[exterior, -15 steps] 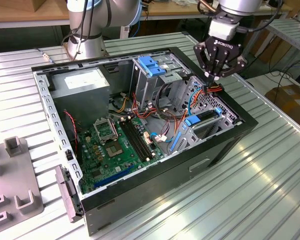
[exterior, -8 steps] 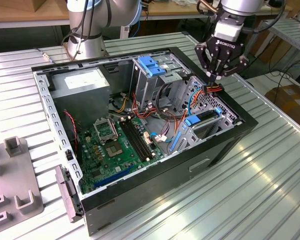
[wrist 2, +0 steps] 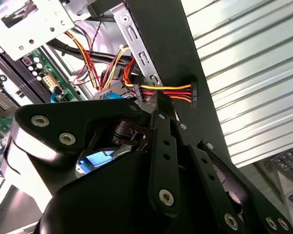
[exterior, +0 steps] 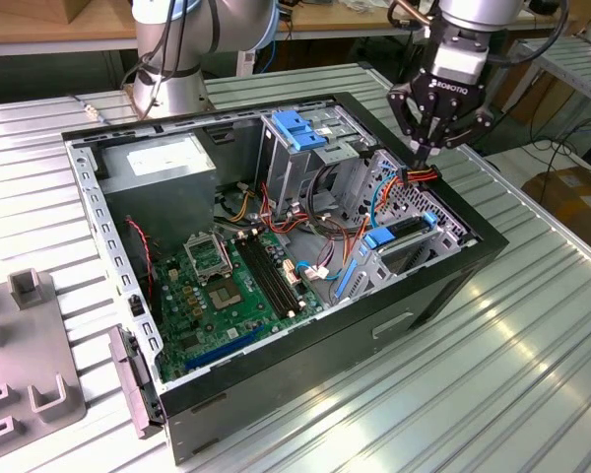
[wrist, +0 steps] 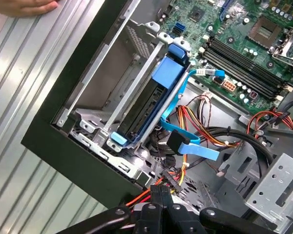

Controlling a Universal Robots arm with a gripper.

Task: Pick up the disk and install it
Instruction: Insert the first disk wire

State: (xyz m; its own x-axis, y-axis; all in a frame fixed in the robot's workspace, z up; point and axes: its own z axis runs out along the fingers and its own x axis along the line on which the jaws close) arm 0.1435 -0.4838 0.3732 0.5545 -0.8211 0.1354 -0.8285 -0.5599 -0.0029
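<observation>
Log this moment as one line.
claw: shut on power cable | disk: in drive bay at case corner | person's hand: beside case

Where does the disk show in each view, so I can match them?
Exterior view: disk seated at the case's corner, below the pincer.
First wrist view: blue-framed, beside the black case wall.
Second wrist view: cannot tell; the pincer covers that area.
Shared landmark: red-yellow power cable.
</observation>
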